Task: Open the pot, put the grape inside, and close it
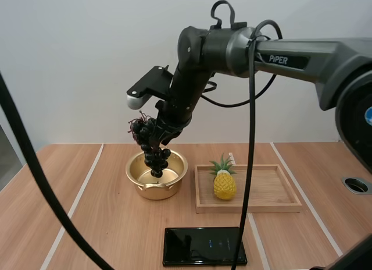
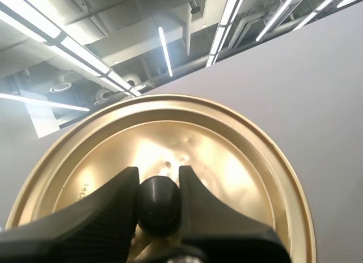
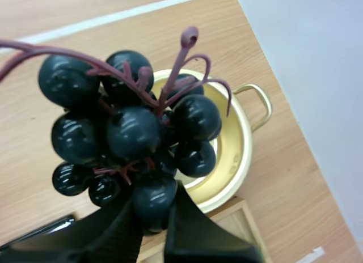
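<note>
A gold pot point(image 1: 157, 176) stands open on the wooden table, left of centre. My right gripper point(image 1: 158, 130) hangs above it, shut on a bunch of dark grapes point(image 1: 152, 151) whose lowest berries dangle into the pot's mouth. From the right wrist, the grapes point(image 3: 127, 132) are pinched between my fingertips point(image 3: 156, 212), with the pot point(image 3: 238, 152) beneath them. My left gripper point(image 2: 159, 195) is shut on the black knob point(image 2: 159, 202) of the gold lid point(image 2: 244, 155), held up in the air with its top facing the camera.
A wooden tray point(image 1: 267, 191) right of the pot holds a yellow toy pineapple point(image 1: 224, 181). A black phone point(image 1: 203, 245) lies flat near the table's front edge. White lines cross the tabletop.
</note>
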Controlling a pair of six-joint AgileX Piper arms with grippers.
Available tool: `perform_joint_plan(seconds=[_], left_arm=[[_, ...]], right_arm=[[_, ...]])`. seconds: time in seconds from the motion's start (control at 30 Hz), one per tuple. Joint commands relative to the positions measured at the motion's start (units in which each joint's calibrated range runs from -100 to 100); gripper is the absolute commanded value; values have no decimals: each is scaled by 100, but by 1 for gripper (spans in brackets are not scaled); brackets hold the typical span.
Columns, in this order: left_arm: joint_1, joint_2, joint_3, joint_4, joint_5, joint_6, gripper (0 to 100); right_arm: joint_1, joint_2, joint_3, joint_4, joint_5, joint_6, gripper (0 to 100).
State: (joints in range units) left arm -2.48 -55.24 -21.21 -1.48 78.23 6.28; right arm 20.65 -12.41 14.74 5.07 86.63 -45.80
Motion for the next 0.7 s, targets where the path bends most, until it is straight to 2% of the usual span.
perform_joint_plan(seconds=[0.0, 0.67], left_arm=[[-6, -117, 1, -1, -78, 11, 0], [-6, -250, 1, -1, 391, 11, 0]], right_arm=[[43, 145, -45, -507, -529, 323, 0], [43, 1389, -45, -884, -1484, 555, 0]])
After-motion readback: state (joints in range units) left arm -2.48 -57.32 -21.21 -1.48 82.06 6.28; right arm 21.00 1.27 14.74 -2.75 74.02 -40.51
